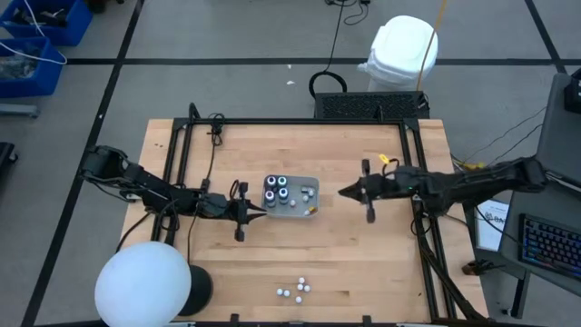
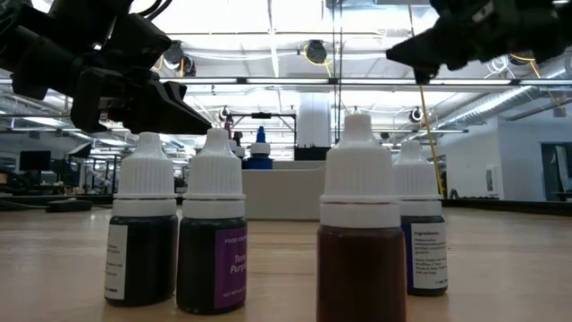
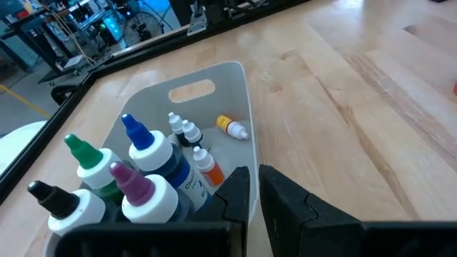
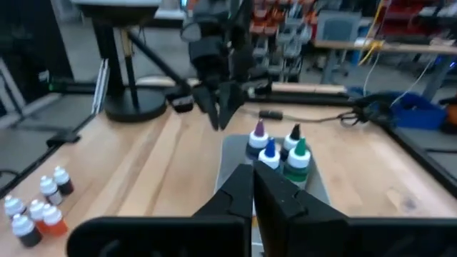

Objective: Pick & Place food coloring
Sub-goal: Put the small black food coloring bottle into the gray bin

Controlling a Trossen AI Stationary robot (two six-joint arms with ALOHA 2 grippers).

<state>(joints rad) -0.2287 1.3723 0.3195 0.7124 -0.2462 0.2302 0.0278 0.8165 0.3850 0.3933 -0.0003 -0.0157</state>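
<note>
With both arms raised off the table, I judge the work to stand between placements: neither gripper carries anything. The right gripper point(image 1: 345, 192) hovers just beside the grey tray point(image 1: 309, 184), on its right side, with its fingers pressed together on nothing. The left gripper point(image 1: 258, 213) hangs at the tray's left edge, its fingers point(image 3: 285, 196) nearly together with a thin gap between them, and the left wrist view shows nothing in that gap.

Inside the tray stand four larger bottles with coloured tips point(image 1: 278, 191); beside them lie a few small dropper bottles, one on its side with a yellow-orange body point(image 3: 233, 128).

Six small food coloring bottles point(image 1: 293, 290) remain in a cluster on the wooden table point(image 1: 381, 272) near its front edge, well apart from the tray.

I take the next step to be fetching one of these. That calls for spreading a gripper's fingers, travelling to the cluster, and descending over a single bottle without knocking its close neighbours.
</note>
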